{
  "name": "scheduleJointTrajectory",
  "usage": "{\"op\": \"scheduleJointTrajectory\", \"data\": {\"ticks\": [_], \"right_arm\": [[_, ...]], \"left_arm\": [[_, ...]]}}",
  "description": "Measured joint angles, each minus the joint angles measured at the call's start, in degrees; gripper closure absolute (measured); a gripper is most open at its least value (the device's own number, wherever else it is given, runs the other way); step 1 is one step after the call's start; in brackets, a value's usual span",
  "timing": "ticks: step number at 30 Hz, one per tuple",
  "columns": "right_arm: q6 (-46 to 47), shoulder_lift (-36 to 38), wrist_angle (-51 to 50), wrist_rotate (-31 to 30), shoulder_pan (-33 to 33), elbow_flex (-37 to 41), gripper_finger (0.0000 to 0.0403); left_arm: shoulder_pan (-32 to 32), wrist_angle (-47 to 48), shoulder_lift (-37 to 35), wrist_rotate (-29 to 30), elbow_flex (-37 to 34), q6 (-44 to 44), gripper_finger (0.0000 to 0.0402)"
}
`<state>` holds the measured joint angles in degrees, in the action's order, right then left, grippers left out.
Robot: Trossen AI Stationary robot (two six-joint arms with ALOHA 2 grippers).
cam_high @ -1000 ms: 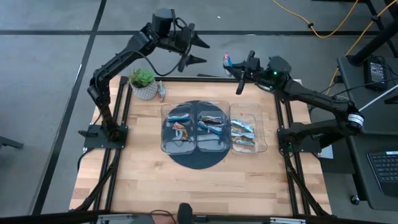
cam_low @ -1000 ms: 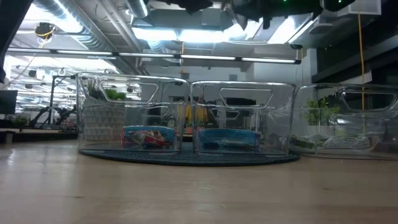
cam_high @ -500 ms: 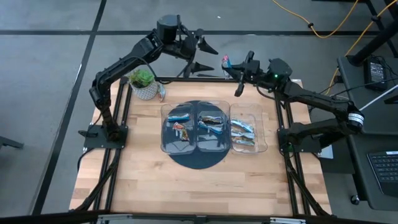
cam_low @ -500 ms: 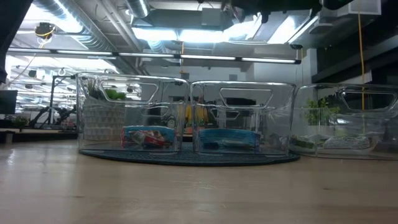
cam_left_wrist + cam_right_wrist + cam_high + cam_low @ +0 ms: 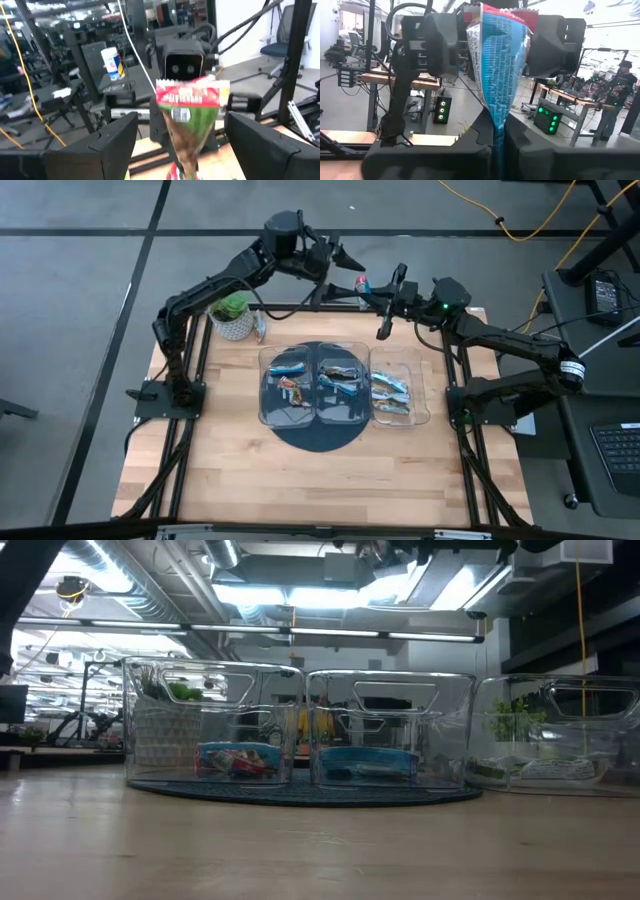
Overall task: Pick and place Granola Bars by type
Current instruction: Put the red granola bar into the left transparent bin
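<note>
One granola bar (image 5: 495,60), blue on one face, green and brown on the other, with a red end, is held high over the table's far edge. My right gripper (image 5: 378,290) is shut on it. My left gripper (image 5: 348,278) is open and faces the right one. Its two fingers (image 5: 437,45) stand on either side of the bar's red free end (image 5: 192,95), apart from it. Several more bars lie in three clear trays (image 5: 290,412). Another bar (image 5: 260,328) lies on the table next to a potted plant. My right gripper pinches the bar's lower end (image 5: 497,117) between its two shut fingers. The fingers come about level from the table's right and lie along the bar. The bar sticks out past the fingertips toward my left gripper, lifted clear of the table.
The trays stand side by side at mid-table, two of them on a dark round mat (image 5: 320,438). A potted plant (image 5: 232,315) stands at the far left corner. The wooden table's near half (image 5: 300,480) is bare.
My left gripper has moved along the far edge toward the table's right, up to the held bar; its open fingers now stand around the bar's free end. The bar has stayed in my right gripper.
</note>
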<state>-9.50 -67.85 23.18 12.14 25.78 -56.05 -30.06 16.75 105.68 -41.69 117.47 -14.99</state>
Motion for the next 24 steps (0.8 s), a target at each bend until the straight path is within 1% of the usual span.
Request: {"op": "scheduleJointTrajectory", "data": {"ticks": [4, 7, 11, 17, 19, 21, 24], "right_arm": [[-0.1, 0.0, 0.0, 0.0, 0.0, 0.0, 0.0389], [0.0, 0.0, 0.0, 0.0, 0.0, 0.0, 0.0388], [0.0, 0.0, 0.0, 1.0, 0.0, 0.0, 0.0391], [0.3, 0.0, 0.2, 1.0, 0.0, 0.0, 0.0388], [0.3, 0.0, 0.2, 1.1, 0.0, 0.0, 0.0387], [0.3, 0.0, 0.2, 1.0, 0.0, 0.0, 0.0387], [0.4, 0.0, 0.2, 1.5, 0.0, 0.0, 0.0386]], "left_arm": [[0.6, -2.0, 0.4, -0.3, 0.0, 0.9, 0.0119], [1.1, -2.2, 0.4, -0.4, 0.0, 0.9, 0.0143], [1.2, -2.3, 0.4, -0.3, 0.0, 0.9, 0.0203], [1.2, -2.2, 0.4, 0.2, 0.0, 0.8, 0.0321], [1.2, -2.2, 0.4, 0.2, 0.0, 0.8, 0.0353], [1.1, -2.2, 0.4, 0.2, 0.0, 0.8, 0.0374], [0.7, -2.1, 0.4, 0.2, 0.0, 0.8, 0.0381]]}}
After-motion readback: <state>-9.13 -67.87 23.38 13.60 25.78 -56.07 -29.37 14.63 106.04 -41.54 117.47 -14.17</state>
